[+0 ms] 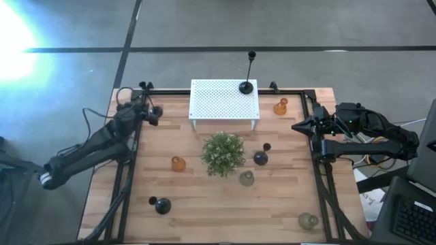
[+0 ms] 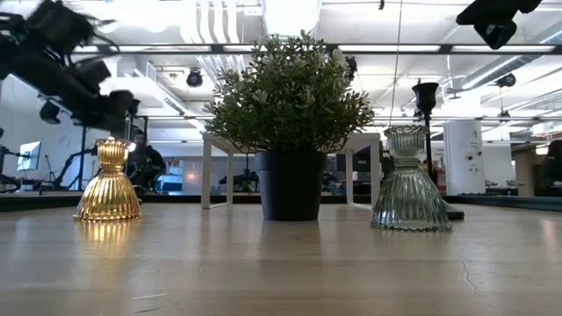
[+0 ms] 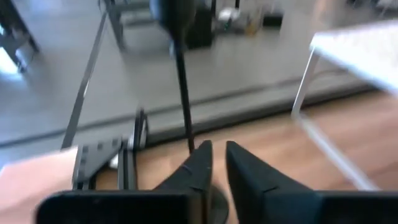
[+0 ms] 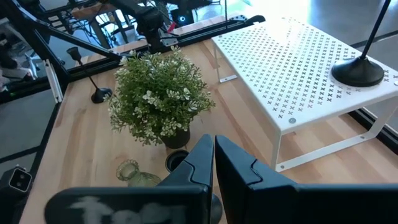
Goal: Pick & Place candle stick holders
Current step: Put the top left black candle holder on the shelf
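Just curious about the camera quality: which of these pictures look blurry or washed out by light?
High view: white glare at the upper left. Left wrist view: all soft, the thin black stem smeared. Low view: bright ceiling backlights the plant.

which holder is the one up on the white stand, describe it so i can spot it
Find the white perforated stand at the table's far edge, behind the green plant. On its right corner stands a tall black stem holder on a round base, the only holder raised off the wood.
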`<move>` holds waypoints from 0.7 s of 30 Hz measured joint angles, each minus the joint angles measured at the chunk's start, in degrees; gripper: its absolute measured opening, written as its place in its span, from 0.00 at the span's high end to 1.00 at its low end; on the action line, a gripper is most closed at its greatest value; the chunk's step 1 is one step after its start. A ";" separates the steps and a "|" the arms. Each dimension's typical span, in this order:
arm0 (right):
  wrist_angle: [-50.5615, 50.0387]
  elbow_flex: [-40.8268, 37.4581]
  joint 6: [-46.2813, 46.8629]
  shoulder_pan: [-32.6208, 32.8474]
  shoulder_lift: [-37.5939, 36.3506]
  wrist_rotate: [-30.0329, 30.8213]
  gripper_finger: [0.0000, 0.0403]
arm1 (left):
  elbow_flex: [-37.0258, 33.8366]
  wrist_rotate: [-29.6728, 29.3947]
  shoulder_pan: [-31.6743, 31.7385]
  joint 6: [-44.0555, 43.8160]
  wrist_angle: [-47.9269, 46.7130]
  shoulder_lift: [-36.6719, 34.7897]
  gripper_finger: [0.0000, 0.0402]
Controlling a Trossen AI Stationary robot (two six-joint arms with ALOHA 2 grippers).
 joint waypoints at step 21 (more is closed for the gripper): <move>0.11 0.00 -0.07 -0.02 0.02 0.02 0.97 | -0.11 0.91 3.88 5.78 17.45 14.61 0.45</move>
